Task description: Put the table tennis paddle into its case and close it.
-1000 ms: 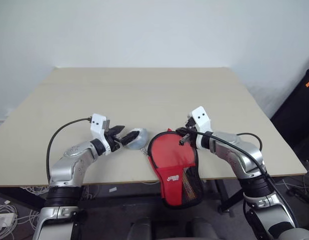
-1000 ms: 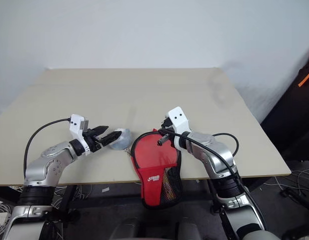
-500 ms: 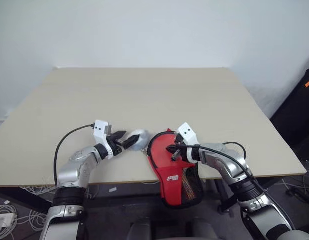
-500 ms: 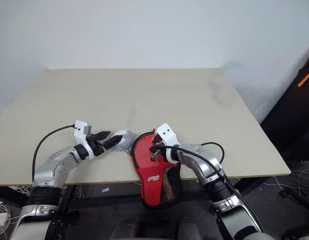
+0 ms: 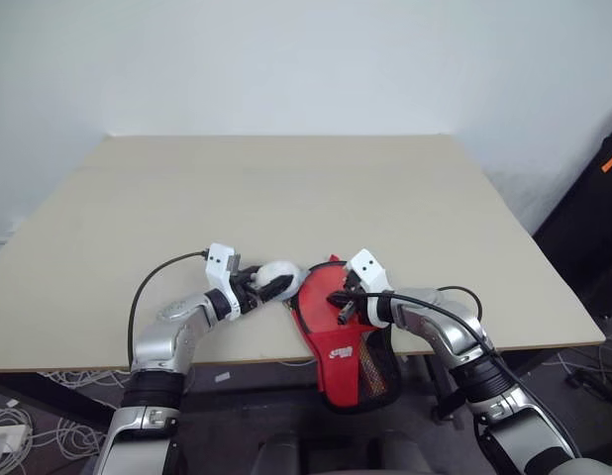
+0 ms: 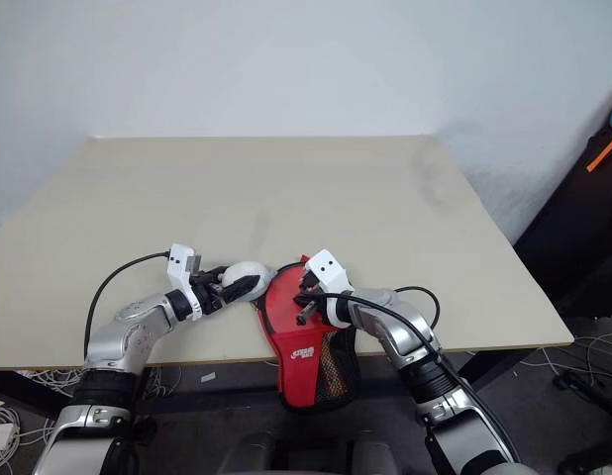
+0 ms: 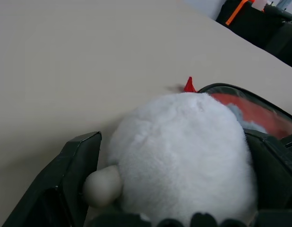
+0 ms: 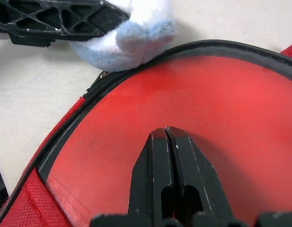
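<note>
Smooth red-rubber table tennis paddle (image 8: pixel 217 123) already lying inside the soft red-and-black case (image 5: pixel 348 341), directly beneath the right tool (image 8: pixel 167 135), fingers pressed together, empty. Case hanging over the counter (image 5: pixel 286 188) edge, black zip edging open; closing left. Left tool (image 7: pixel 169 175) spread wide around a fluffy white plush lump (image 7: pixel 184 151).
</note>
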Available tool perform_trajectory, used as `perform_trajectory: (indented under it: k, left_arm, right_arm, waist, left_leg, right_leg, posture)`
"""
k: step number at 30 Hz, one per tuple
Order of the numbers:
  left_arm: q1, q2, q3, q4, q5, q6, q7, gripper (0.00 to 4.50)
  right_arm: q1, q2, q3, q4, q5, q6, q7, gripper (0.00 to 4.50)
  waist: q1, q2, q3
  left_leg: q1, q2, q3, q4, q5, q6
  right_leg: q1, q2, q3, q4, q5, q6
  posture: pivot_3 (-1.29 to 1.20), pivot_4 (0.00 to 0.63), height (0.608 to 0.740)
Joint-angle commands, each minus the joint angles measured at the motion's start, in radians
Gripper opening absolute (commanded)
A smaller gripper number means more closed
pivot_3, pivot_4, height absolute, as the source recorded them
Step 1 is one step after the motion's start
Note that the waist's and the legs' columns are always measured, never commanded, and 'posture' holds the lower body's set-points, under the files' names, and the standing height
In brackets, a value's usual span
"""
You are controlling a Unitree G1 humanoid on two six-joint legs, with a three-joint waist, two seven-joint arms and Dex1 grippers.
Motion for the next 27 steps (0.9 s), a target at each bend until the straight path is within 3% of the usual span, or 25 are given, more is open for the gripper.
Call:
perform_trajectory:
  k: [1, 6, 7, 9, 15, 19, 27]
  left_arm:
    - [-0.003, -0.003, 0.003, -0.024, 0.008, 0.012, 0.005, 4.5]
    - [0.005, -0.007, 0.006, -0.037, -0.001, 0.013, -0.011, 4.5]
    - [0.005, -0.007, 0.007, -0.039, -0.002, 0.014, -0.011, 4.32]
    - [0.0, -0.008, 0.013, -0.035, -0.003, 0.016, -0.009, 3.88]
    - [-0.021, -0.009, 0.027, -0.022, -0.011, 0.024, -0.007, 1.92]
    - [-0.037, -0.01, 0.034, -0.019, -0.006, 0.015, 0.001, 1.0]
    - [-0.089, 0.0, 0.062, 0.02, 0.012, -0.01, 0.048, 0.88]
  right_arm:
    - [0.013, 0.004, 0.014, 0.038, -0.027, -0.029, 0.007, 0.01]
    - [0.025, 0.017, 0.003, 0.064, -0.037, -0.082, 0.012, 0.01]
    - [0.026, 0.018, 0.001, 0.071, -0.038, -0.09, 0.013, 0.0]
    - [0.027, 0.021, -0.001, 0.085, -0.043, -0.102, 0.015, 0.0]
    - [0.032, 0.029, -0.009, 0.121, -0.056, -0.151, 0.021, 0.0]
    - [0.043, 0.036, -0.013, 0.148, -0.061, -0.204, 0.033, 0.0]
    - [0.045, 0.063, -0.016, 0.228, -0.073, -0.277, 0.051, 0.0]
  waist:
    - [0.0, 0.0, 0.0]
    - [-0.007, 0.0, -0.001]
    - [-0.007, 0.0, -0.001]
    - [-0.008, 0.0, -0.001]
    - [-0.008, 0.0, -0.002]
    - [-0.008, -0.001, -0.002]
    - [-0.01, -0.002, -0.002]
  left_leg:
    - [0.0, 0.0, 0.0, 0.0, 0.0, 0.0]
    - [0.001, 0.0, 0.0, 0.0, 0.0, 0.0]
    - [0.001, 0.0, 0.0, 0.0, 0.0, 0.0]
    - [0.001, 0.0, 0.0, 0.0, 0.0, 0.0]
    - [0.001, 0.0, 0.0, 0.0, 0.0, 0.0]
    - [0.001, 0.0, 0.0, 0.0, 0.0, 0.0]
    - [0.001, 0.0, -0.001, 0.0, 0.0, 0.0]
  right_leg:
    - [0.0, 0.0, 0.0, 0.0, 0.0, 0.0]
    - [0.0, 0.0, 0.0, 0.0, 0.0, 0.0]
    - [0.0, 0.0, 0.0, 0.0, 0.0, 0.0]
    - [0.0, 0.0, 0.0, 0.0, 0.0, 0.0]
    - [0.001, 0.0, 0.0, 0.0, 0.0, 0.0]
    - [0.001, 0.0, 0.0, 0.0, 0.0, 0.0]
    - [0.001, 0.0, 0.0, 0.0, 0.0, 0.0]
  posture:
    - [0.0, 0.0, 0.74]
    - [0.0, 0.0, 0.74]
    - [0.0, 0.0, 0.74]
    - [0.0, 0.0, 0.74]
    - [0.0, 0.0, 0.74]
    - [0.0, 0.0, 0.74]
    - [0.0, 0.0, 0.74]
